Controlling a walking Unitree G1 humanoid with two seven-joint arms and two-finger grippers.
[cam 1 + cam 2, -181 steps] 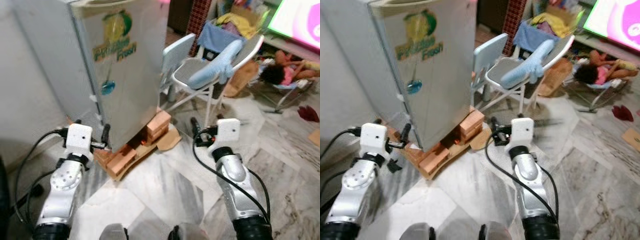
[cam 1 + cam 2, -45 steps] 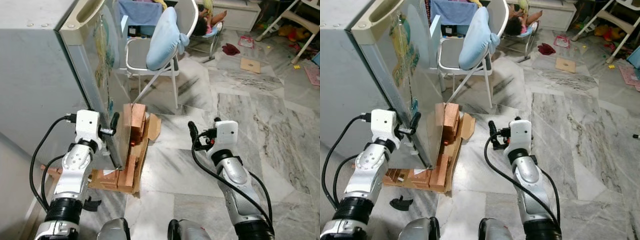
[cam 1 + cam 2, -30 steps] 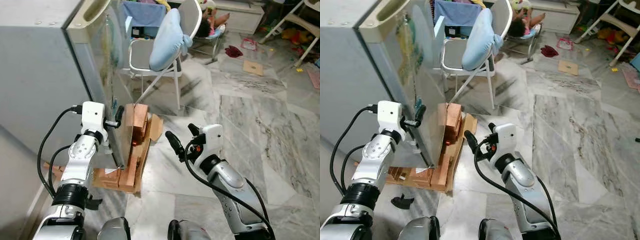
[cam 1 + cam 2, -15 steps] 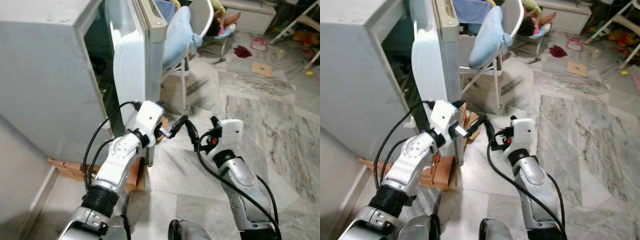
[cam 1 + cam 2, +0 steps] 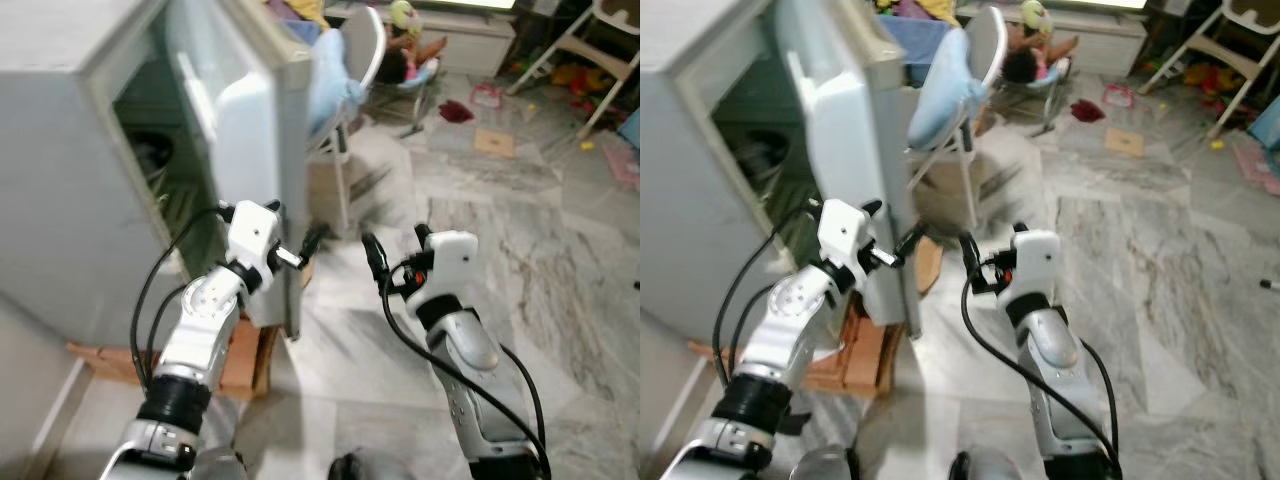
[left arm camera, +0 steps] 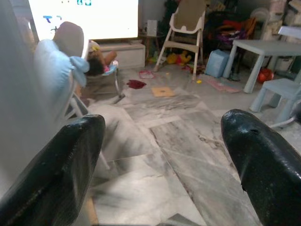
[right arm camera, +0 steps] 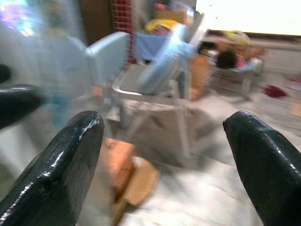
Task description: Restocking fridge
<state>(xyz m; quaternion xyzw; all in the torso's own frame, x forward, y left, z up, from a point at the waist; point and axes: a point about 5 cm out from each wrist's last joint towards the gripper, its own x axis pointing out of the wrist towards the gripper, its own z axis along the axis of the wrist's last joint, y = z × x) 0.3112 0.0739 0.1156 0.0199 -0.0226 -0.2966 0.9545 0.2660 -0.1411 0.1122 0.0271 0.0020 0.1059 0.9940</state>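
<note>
The grey fridge point(image 5: 70, 190) stands at my left with its door point(image 5: 250, 120) swung open; the door's white inner liner faces me. Dark shelves point(image 5: 150, 165) show inside, their contents too dim to name. My left gripper point(image 5: 295, 245) is open at the door's free edge, low down, and in the left wrist view its fingers point(image 6: 51, 179) stand wide apart with the door's blurred face beside one. My right gripper point(image 5: 393, 245) is open just right of the door edge, holding nothing, and its fingers point(image 7: 56, 165) are spread in the right wrist view.
Bricks and boards point(image 5: 240, 365) prop up the fridge. Behind the door stands a folding chair with a light blue cushion point(image 5: 940, 95). A person point(image 5: 405, 60) lies in a low seat at the back. Toys and a high chair point(image 5: 590, 40) lie far right. Marble floor point(image 5: 540, 250) spreads to the right.
The fridge door has swung wider, showing more of the inside. My left gripper stays at the door's edge and the right gripper has moved. The camera has shifted a little.
</note>
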